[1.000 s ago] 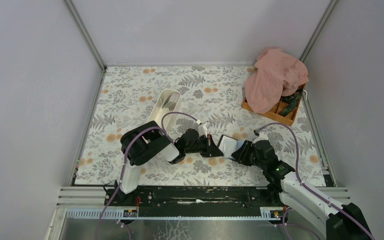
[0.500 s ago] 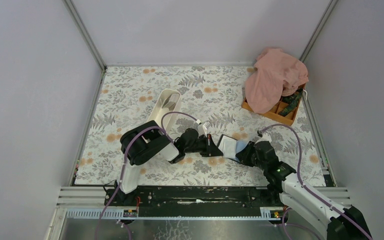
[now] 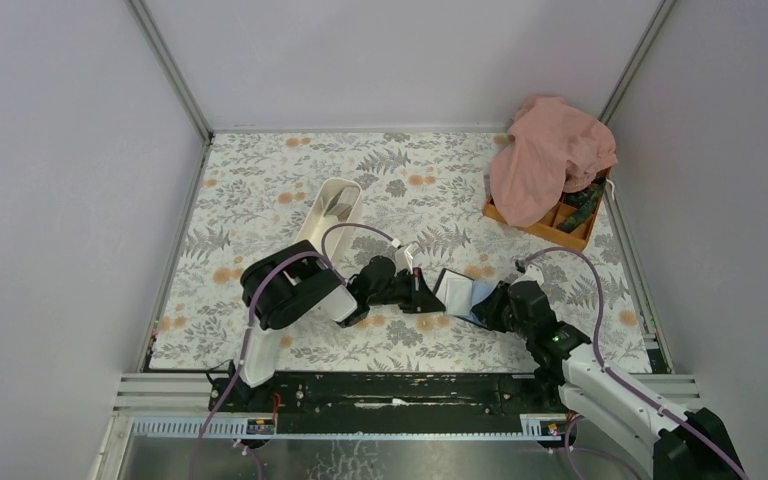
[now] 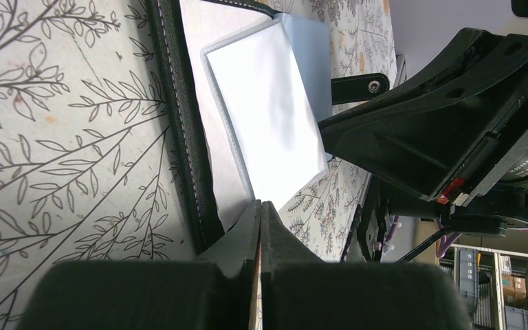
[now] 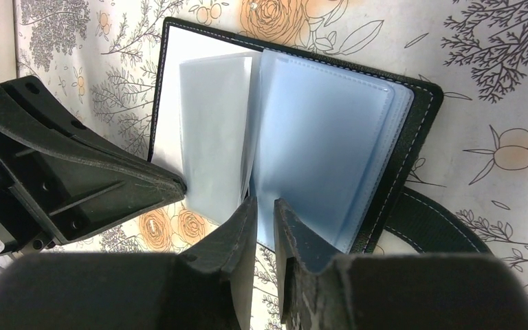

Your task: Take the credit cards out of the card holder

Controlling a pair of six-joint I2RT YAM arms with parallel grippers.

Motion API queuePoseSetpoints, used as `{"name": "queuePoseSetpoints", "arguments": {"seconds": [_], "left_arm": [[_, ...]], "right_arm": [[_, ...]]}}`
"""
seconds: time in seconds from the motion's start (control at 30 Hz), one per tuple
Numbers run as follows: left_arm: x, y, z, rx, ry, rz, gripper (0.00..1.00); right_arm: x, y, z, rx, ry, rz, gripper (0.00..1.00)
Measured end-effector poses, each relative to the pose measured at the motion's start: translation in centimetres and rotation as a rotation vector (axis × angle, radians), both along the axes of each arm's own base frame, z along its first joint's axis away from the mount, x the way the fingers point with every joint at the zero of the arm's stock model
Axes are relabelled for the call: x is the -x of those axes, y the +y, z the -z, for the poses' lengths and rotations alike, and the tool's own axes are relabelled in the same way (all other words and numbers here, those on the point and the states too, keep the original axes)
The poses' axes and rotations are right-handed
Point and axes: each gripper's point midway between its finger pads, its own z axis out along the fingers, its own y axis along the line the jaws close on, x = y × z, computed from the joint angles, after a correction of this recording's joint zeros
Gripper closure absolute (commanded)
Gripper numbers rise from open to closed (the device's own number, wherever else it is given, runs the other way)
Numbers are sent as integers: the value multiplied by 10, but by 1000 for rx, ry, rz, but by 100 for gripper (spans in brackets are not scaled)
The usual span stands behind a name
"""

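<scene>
The card holder lies open on the flowered table between my two grippers, black-edged with clear sleeves. In the right wrist view the card holder shows a pale white sleeve on its left and blue sleeves on its right; the credit cards cannot be made out apart from the sleeves. My left gripper is shut, its tips resting on the grey inner face by the white sleeve. My right gripper hovers at the sleeves' near edge, jaws a narrow gap apart with tablecloth showing between them.
A long white tray stands behind the left arm. An orange compartment box half under a pink cloth sits at the back right. The holder's black snap strap trails toward the right arm.
My right gripper has drawn back a little from over the card holder, uncovering the blue sleeves, and its jaws have narrowed. The left gripper has stayed put.
</scene>
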Motion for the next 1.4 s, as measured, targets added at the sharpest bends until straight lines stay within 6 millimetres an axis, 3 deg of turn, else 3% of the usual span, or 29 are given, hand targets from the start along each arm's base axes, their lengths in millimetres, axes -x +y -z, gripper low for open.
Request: {"name": "queuePoseSetpoints", "arguments": {"seconds": [0.97, 1.27, 1.4], "left_arm": [[0, 0, 0, 14, -2, 12, 100], [-1, 1, 0, 15, 0, 14, 100], [-1, 1, 0, 15, 0, 13, 100]], "right_arm": [[4, 22, -2, -106, -22, -91, 75], [4, 22, 1, -148, -56, -75, 99], [3, 23, -5, -161, -77, -71, 100]]}}
